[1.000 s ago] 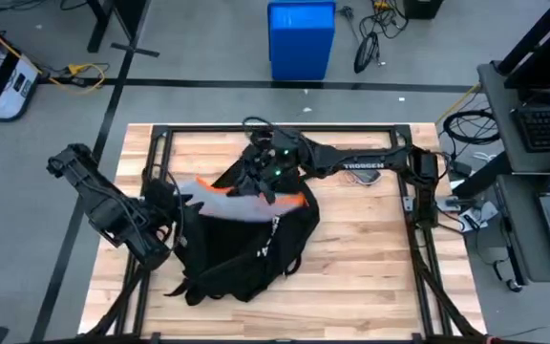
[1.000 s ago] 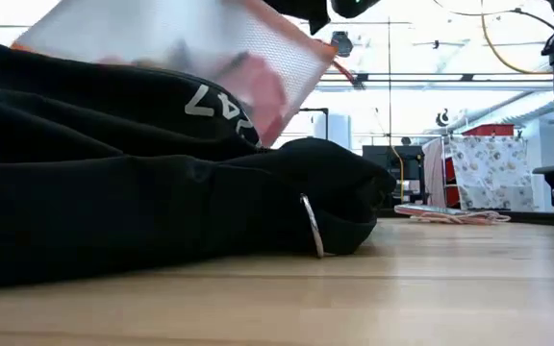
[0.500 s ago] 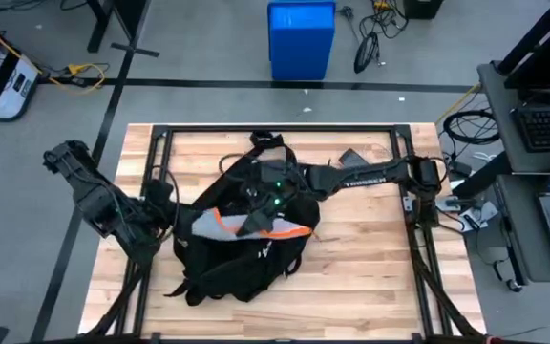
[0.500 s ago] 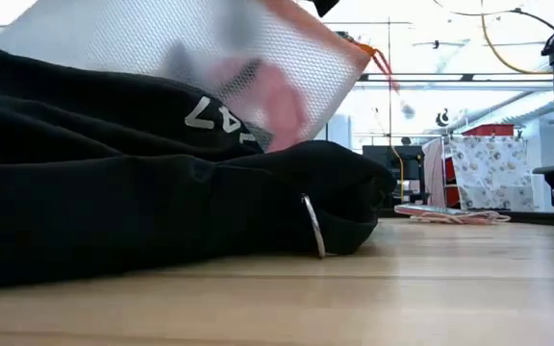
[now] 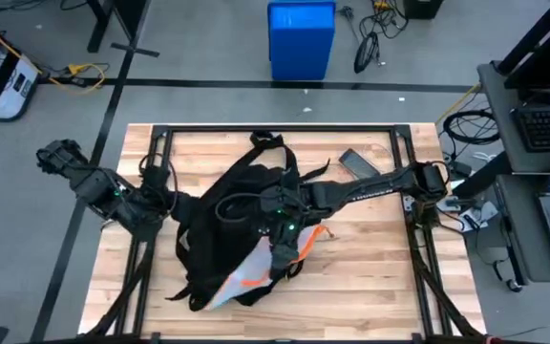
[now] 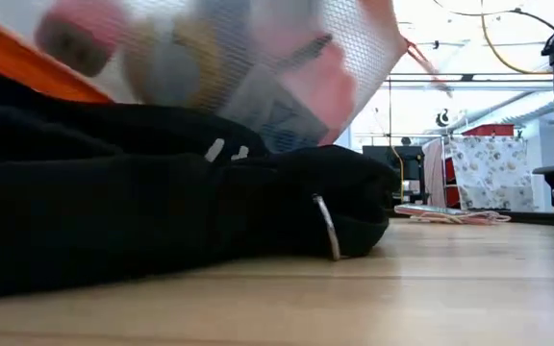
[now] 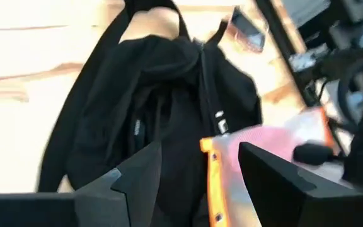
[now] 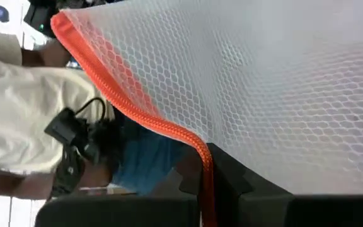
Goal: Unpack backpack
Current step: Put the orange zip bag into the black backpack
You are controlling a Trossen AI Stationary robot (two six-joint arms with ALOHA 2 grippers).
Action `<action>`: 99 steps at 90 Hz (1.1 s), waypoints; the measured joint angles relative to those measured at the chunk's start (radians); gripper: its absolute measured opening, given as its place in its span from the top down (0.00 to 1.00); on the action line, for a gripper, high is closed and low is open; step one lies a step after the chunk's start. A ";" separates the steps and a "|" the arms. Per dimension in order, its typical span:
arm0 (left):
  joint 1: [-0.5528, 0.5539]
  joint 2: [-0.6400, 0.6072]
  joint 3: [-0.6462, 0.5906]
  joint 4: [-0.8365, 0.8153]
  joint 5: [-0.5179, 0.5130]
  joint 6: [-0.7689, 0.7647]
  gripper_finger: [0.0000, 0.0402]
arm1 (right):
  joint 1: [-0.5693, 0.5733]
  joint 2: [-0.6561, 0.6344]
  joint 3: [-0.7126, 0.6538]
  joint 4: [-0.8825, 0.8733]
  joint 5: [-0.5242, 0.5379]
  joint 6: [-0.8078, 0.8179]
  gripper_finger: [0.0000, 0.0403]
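Observation:
The black backpack (image 5: 232, 215) lies flat in the middle of the table, its straps toward the far edge; it fills the low view's foreground (image 6: 142, 211). A white mesh pouch with an orange zip edge (image 5: 248, 275) hangs over the backpack's near end, and pink, yellow and blue things show through the mesh (image 6: 210, 58). My right gripper (image 5: 283, 250) is shut on the pouch. At the backpack's left side my left gripper (image 7: 200, 183) stands open, with nothing between its fingers. My right gripper pinches the pouch's orange zip edge (image 8: 204, 165) between its two fingers. The mesh spreads out away from the fingers. The pouch slants from the gripper toward the table's near left, above the backpack's near end (image 5: 227, 287); whether it touches the backpack, I cannot tell.
A flat dark phone-like thing (image 5: 357, 162) lies on the table at the far right. A pale cord or cloth (image 6: 450, 213) shows on the table in the low view. A blue bin (image 5: 301, 38) stands on the floor beyond the far edge. Bare wood lies right of the backpack.
My right gripper has swung from the backpack's far end toward the near edge, carrying the mesh pouch out and across the top of the backpack. The pouch has turned about and now trails to the near left. My left arm has stayed about where it was, at the backpack's left side.

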 joint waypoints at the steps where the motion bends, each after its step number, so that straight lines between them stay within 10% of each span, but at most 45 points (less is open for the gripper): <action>1: 0.004 0.000 0.000 0.000 0.008 0.007 0.50 | -0.002 -0.003 0.000 -0.005 0.000 -0.001 1.00; 49: 0.236 0.008 -0.059 -0.096 0.133 0.422 0.50 | -0.068 -0.129 -0.001 0.023 0.450 0.148 1.00; 99: 0.515 0.028 -0.345 0.369 0.353 0.756 0.50 | -0.112 -0.452 -0.002 0.025 0.744 0.028 1.00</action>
